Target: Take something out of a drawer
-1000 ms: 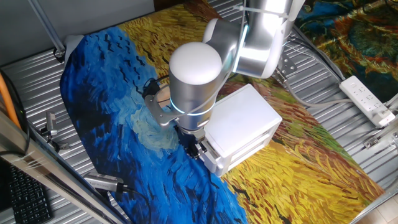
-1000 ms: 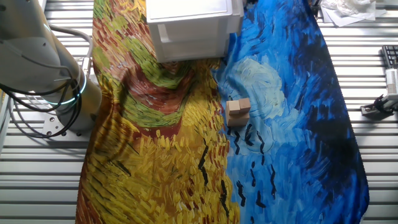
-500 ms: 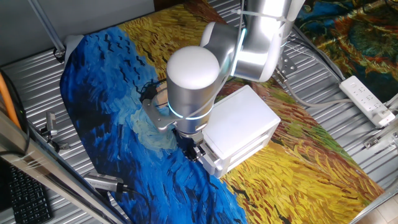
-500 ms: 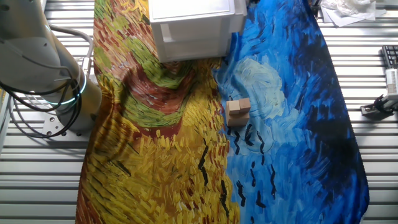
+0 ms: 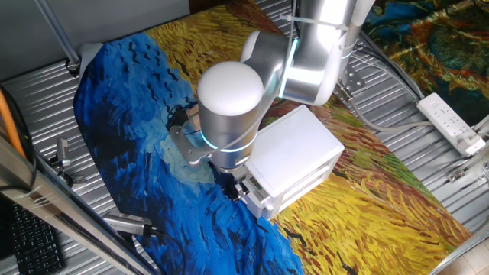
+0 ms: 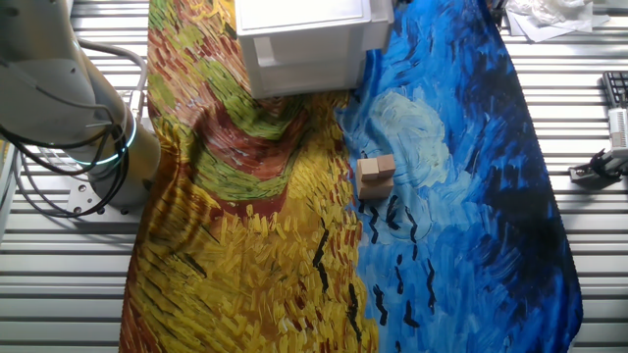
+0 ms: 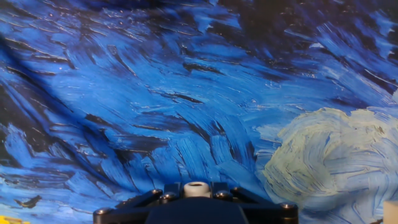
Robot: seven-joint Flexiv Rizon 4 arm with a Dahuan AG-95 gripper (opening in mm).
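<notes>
The white boxy cabinet (image 5: 296, 153) stands on the painted cloth; in the other fixed view only its lower part (image 6: 299, 44) shows at the top edge. My gripper (image 5: 238, 189) is low at the cabinet's front end, largely hidden under the arm's silver wrist. In the hand view a small round white knob (image 7: 196, 188) sits between the dark fingers of my gripper (image 7: 196, 190), which is shut on it. The drawer (image 5: 261, 200) front shows as the lowest white band by the gripper. What is inside the drawer is hidden.
A small wooden block (image 6: 376, 171) lies on the blue part of the cloth in front of the cabinet. The arm's base (image 6: 69, 108) stands left of the cloth. A white power strip (image 5: 452, 122) lies at the right on the ribbed metal table.
The arm's elbow and wrist have shifted a little to the left and toward the blue cloth, away from the cabinet. The block has not moved.
</notes>
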